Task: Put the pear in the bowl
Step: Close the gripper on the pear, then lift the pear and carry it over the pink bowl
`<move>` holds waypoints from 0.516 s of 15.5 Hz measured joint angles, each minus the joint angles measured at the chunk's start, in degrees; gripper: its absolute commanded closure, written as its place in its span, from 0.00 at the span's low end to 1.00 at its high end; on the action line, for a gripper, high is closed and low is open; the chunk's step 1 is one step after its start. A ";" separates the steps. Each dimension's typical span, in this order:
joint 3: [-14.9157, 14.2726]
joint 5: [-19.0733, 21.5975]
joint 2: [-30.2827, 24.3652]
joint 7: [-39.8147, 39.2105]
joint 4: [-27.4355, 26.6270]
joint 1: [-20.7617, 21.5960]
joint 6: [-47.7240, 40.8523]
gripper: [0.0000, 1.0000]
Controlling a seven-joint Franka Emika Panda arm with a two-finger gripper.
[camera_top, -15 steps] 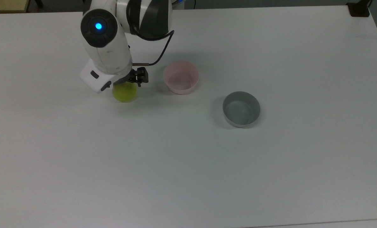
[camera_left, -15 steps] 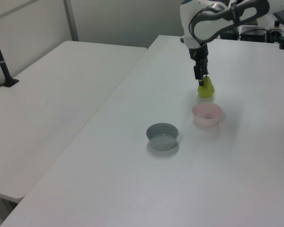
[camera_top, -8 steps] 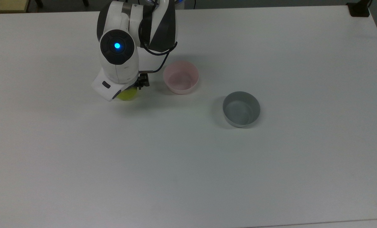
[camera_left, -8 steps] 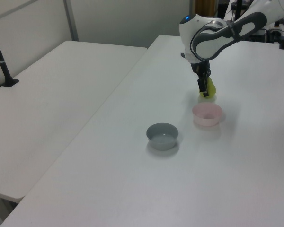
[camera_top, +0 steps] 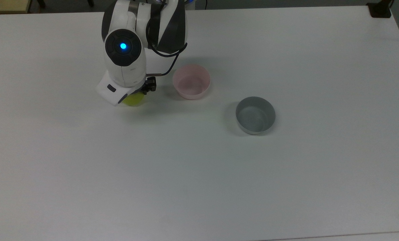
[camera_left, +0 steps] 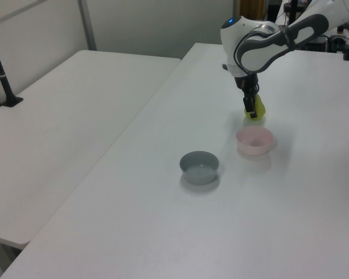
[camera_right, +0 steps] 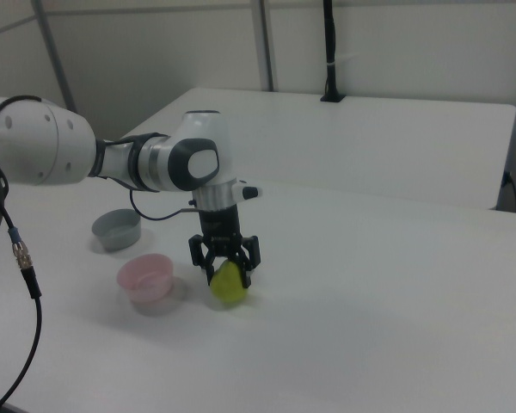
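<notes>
**White bench, pear in the gripper's grip**

White bench (camera_top: 199, 174) carries the arm (camera_right: 155, 162), a grey bowl (camera_top: 255, 115) and the pink bowl (camera_top: 191, 81). Just beside the pink bowl, the gripper (camera_right: 225, 271) holds the pear (camera_right: 229, 285) on the bench, fingers (camera_right: 248, 255) closed on it.

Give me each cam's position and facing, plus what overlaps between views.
Top view: overhead, looking down on the table; arm enters from the top edge, gripper over the pear, pink bowl and grey bowl to the top view's right.
Left view: raised, off one table end, looking along it toward the arm.
Right view: raised, at the opposite side, facing the gripper holding the pear.
Shared: all three show arm, pear and both bowls.
</notes>
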 measured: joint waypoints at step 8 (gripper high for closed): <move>-0.11 0.12 -12.45 -0.92 0.40 0.02 -6.65 0.43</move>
